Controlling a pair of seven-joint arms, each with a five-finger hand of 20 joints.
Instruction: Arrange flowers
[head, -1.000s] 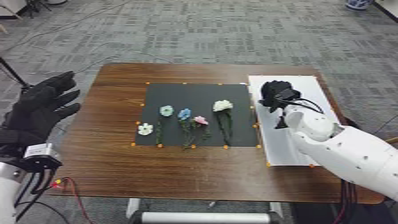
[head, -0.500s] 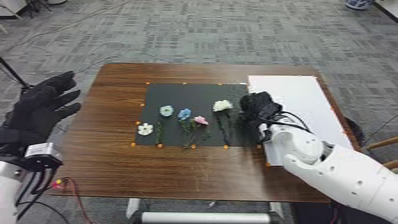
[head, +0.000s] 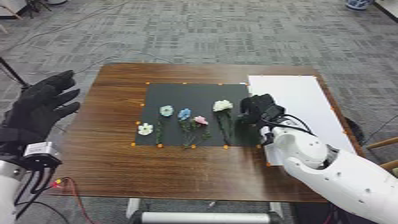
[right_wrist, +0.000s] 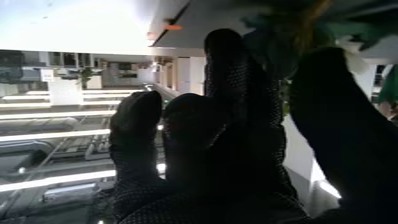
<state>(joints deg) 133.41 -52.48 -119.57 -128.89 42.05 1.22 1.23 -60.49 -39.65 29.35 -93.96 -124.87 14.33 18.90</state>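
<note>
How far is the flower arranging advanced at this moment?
Seemingly done: five flowers lie side by side on the dark mat. In progress: the right hand is at the mat's edge, by green leaves; holding is unclear. Left, probably: settling that greenery.

- brown wooden table (head: 107, 170), reaching past the dark mat on every side
- dark mat (head: 187, 92), flat on the wood
- white panel (head: 293, 90), right of the dark mat
- orange markers (head: 161, 145), along the dark mat's edges
</note>
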